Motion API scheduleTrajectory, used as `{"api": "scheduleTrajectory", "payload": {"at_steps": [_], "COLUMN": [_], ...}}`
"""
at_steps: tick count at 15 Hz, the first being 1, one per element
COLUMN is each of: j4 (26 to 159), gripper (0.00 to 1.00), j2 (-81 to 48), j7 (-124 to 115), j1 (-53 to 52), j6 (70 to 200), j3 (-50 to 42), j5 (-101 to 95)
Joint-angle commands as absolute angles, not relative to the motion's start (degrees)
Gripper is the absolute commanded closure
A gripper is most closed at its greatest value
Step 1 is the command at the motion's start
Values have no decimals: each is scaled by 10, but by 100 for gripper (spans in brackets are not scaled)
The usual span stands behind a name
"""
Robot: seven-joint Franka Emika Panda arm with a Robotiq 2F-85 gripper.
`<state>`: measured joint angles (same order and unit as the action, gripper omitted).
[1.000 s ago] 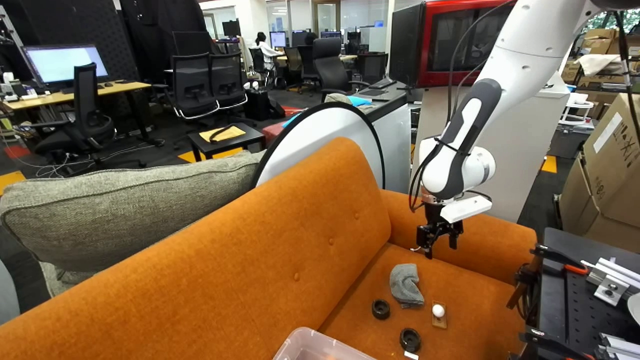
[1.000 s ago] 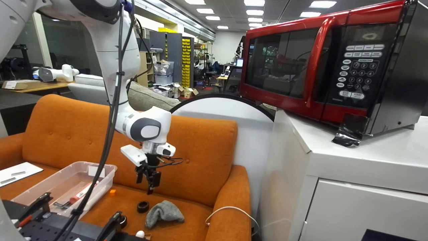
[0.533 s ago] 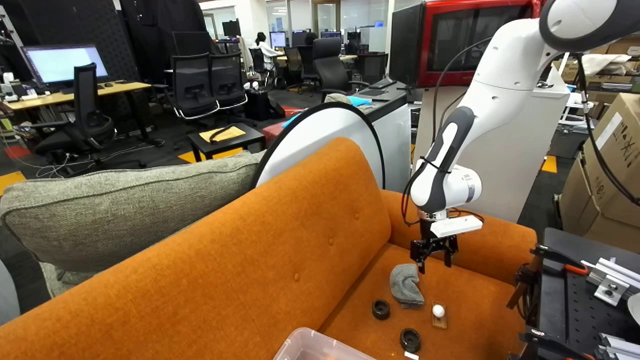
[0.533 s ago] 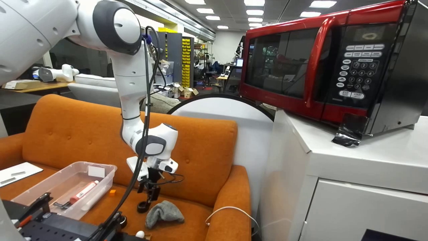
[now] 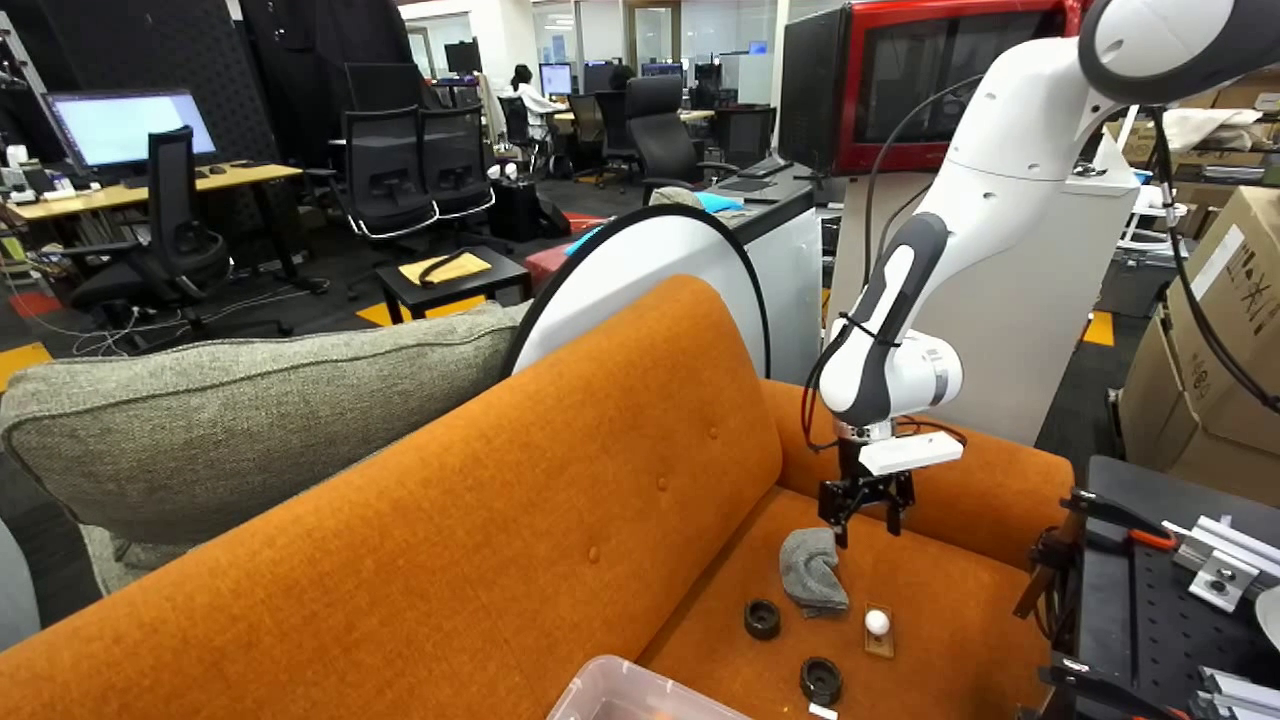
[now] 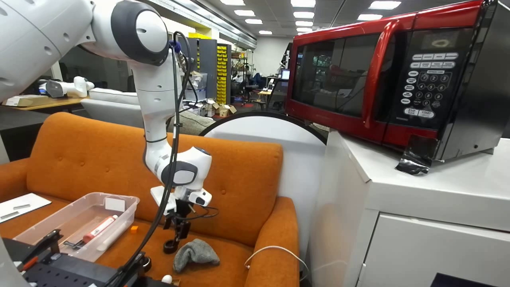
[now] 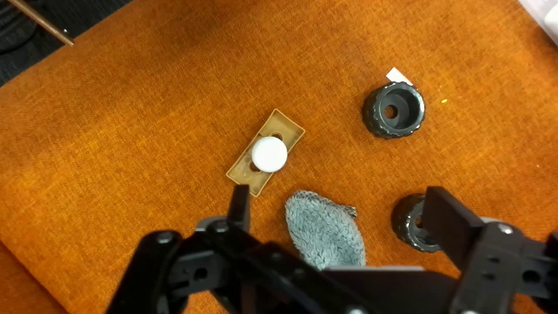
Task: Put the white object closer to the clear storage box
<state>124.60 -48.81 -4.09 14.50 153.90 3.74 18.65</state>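
The white object is a small round ball-like piece on a tan rectangular holder; it shows in the wrist view (image 7: 269,154) and in both exterior views (image 5: 877,622) (image 6: 167,279). The clear storage box (image 6: 129,214) stands on the sofa seat. Only its corner shows in an exterior view (image 5: 615,682) and at the wrist view's top right (image 7: 535,11). My gripper (image 5: 868,537) is open and empty, pointing down above the seat. In the wrist view its fingers (image 7: 338,194) straddle a grey cloth, and the white object lies beyond the left fingertip.
The grey cloth (image 7: 324,231) lies below the gripper. Two black rings (image 7: 394,110) (image 7: 409,222) lie between the white object and the box. The orange sofa's backrest (image 6: 239,171) and armrest (image 6: 279,239) bound the seat. A black table with clamps (image 5: 1150,590) stands at its front.
My arm has lowered the gripper toward the seat and shifted it slightly; over the last half second it is almost still. The white object, cloth, rings and box have not moved.
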Motion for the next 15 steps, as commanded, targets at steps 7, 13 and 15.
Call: {"api": "scheduleTrajectory", "payload": {"at_steps": [7,13,15], "j4": [1169,1138,1133], "gripper": [0,0,0], "j2": [-610,-656,-658], "j7": [-45,-56,-59], "j1": [213,211,211], "j6": [1574,1574,1574], "j3": [76,62,64], "j5": [292,293,294]}}
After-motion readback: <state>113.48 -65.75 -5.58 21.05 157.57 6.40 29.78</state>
